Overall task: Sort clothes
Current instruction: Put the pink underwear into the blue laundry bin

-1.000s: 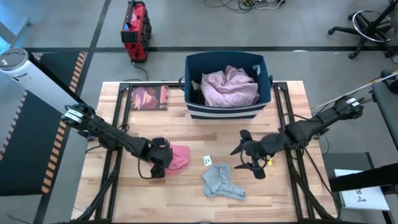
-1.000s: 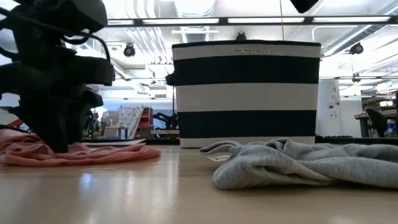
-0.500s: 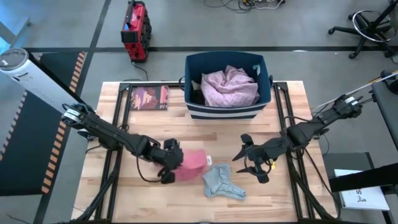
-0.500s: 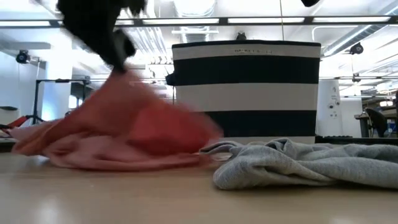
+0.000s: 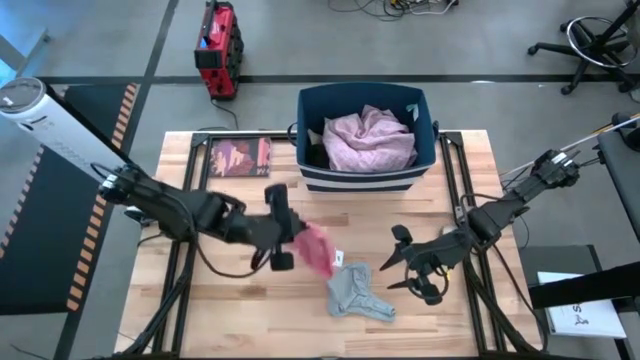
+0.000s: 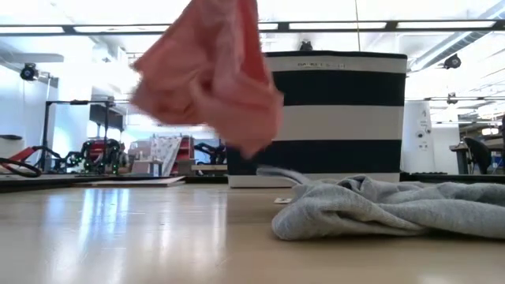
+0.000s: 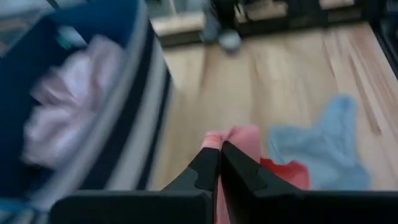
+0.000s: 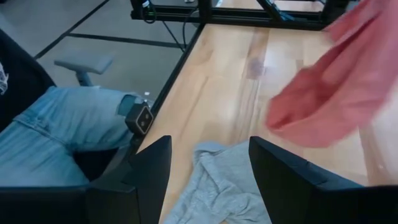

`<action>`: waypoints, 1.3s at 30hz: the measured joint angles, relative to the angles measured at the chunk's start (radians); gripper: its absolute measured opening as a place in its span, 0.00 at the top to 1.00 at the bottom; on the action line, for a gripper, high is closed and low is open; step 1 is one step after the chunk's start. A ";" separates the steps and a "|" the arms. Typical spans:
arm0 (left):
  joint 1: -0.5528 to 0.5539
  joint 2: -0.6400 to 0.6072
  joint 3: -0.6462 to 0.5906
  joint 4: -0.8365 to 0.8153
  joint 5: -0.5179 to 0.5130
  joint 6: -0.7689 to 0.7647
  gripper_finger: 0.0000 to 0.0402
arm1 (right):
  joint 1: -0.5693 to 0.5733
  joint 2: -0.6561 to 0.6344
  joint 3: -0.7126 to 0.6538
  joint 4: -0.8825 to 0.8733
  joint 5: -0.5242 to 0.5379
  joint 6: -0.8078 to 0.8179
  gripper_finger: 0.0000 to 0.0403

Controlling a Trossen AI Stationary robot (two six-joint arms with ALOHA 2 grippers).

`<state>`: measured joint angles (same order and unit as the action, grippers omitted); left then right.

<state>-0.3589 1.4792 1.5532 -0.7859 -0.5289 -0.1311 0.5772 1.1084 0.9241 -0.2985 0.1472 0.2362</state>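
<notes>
Surface: wooden table (image 5: 240, 320) on a grey floor, a striped bin (image 5: 366, 172) standing at its far edge; that bin is the landmark for all places below.
Bin contents: a mauve-pink garment (image 5: 368, 137) fills most of it, with something dark at one corner that I cannot make out.
Left gripper (image 5: 290, 238): in front of the bin and off toward its left corner, fingers pinched tight on the pink garment (image 5: 315, 247).
Pink garment: off the table, hanging from those fingers; the low view shows it (image 6: 211, 72) in the air in front of the bin's striped wall (image 6: 339, 118), its lower edge above the wood.
Grey garment (image 5: 358, 292): crumpled flat on the table, well in front of the bin's middle and nearer the front edge than the pink one.
Right gripper (image 5: 415, 268): in front of the bin's right corner, just beside the grey garment, fingers spread and holding nothing; in its wrist view the grey cloth (image 8: 217, 186) lies between and just beyond the two fingers.
Key relation: the bin's opening lies beyond and to the right of the held pink garment, so the carry probably runs up and over the near wall; the left arm is the one placed for it.
Nearer arm for grey: the right one, by a wide margin.
Booklet (image 5: 240, 157): flat on the table left of the bin, apart from all cloth.
</notes>
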 joint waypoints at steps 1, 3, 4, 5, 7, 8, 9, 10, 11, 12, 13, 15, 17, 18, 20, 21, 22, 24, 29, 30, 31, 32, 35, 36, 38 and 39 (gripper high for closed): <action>0.011 0.000 0.029 0.003 -0.010 0.026 1.00 | 0.000 0.000 0.000 0.000 0.007 0.000 0.51; 0.041 0.000 0.080 0.015 -0.023 0.080 1.00 | 0.000 0.000 0.000 0.000 0.012 -0.001 0.51; 0.058 0.000 0.103 0.028 -0.023 0.106 1.00 | 0.000 0.000 0.000 0.000 0.013 -0.001 0.51; 0.076 0.000 0.125 0.044 -0.023 0.133 1.00 | 0.000 0.000 0.000 0.000 0.014 -0.001 0.51; 0.113 0.000 0.168 0.076 -0.005 0.187 1.00 | -0.001 0.000 0.000 0.001 0.014 -0.002 0.51; 0.132 0.000 0.188 0.098 0.003 0.214 1.00 | -0.001 0.000 0.000 0.001 0.014 -0.002 0.51; 0.154 0.000 0.207 0.119 0.020 0.241 1.00 | -0.001 0.000 0.000 0.001 0.014 -0.002 0.51; 0.176 0.000 0.226 0.135 0.033 0.265 1.00 | -0.001 0.000 0.000 0.001 0.014 -0.003 0.51; 0.198 0.000 0.244 0.152 0.047 0.289 1.00 | -0.001 0.000 0.000 0.001 0.014 -0.004 0.51; 0.219 0.000 0.259 0.171 0.055 0.311 1.00 | -0.001 0.000 0.000 0.001 0.014 -0.009 0.51; 0.246 0.002 0.272 0.197 0.065 0.333 1.00 | -0.001 0.000 0.000 0.001 0.014 -0.012 0.51; 0.299 0.004 0.293 0.247 0.100 0.367 1.00 | -0.001 0.000 0.000 0.001 0.014 -0.017 0.51; 0.351 0.005 0.302 0.301 0.155 0.392 1.00 | -0.001 0.000 0.000 0.002 0.015 -0.025 0.51; 0.376 0.005 0.302 0.332 0.185 0.403 1.00 | -0.001 0.000 0.000 0.003 0.021 -0.028 0.51; 0.433 0.005 0.299 0.392 0.233 0.412 1.00 | -0.001 0.000 0.000 0.003 0.038 -0.029 0.51; 0.462 0.005 0.297 0.414 0.257 0.411 1.00 | -0.001 0.000 0.000 0.003 0.038 -0.030 0.51; 0.491 0.005 0.294 0.437 0.285 0.408 1.00 | -0.001 0.000 0.000 0.003 0.039 -0.031 0.51; 0.545 0.013 0.287 0.482 0.346 0.386 1.00 | -0.001 0.000 0.000 0.003 0.040 -0.031 0.51; 0.633 0.065 0.307 0.550 0.521 0.315 1.00 | -0.001 0.000 0.000 0.003 0.040 -0.038 0.51; 0.640 0.083 0.319 0.557 0.542 0.310 1.00 | -0.001 0.000 0.000 0.002 0.040 -0.039 0.51; 0.643 0.102 0.335 0.561 0.559 0.307 1.00 | -0.001 0.000 0.000 0.003 0.040 -0.039 0.51; 0.646 0.125 0.354 0.563 0.570 0.307 1.00 | -0.001 0.000 0.000 0.002 0.040 -0.039 0.51; 0.646 0.214 0.447 0.548 0.573 0.316 1.00 | -0.001 0.000 0.000 0.001 0.040 -0.039 0.51; 0.646 0.249 0.491 0.533 0.574 0.325 1.00 | -0.001 0.000 0.000 0.002 0.040 -0.039 0.51; 0.649 0.319 0.590 0.507 0.576 0.344 1.00 | -0.001 0.000 0.000 0.002 0.040 -0.039 0.51; 0.652 0.351 0.642 0.485 0.576 0.350 1.00 | -0.001 0.000 0.000 0.002 0.040 -0.039 0.51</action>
<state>0.2933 1.8305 2.1950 -0.3009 0.0475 0.2189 0.5762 1.1088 0.9241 -0.2966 0.1868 0.1974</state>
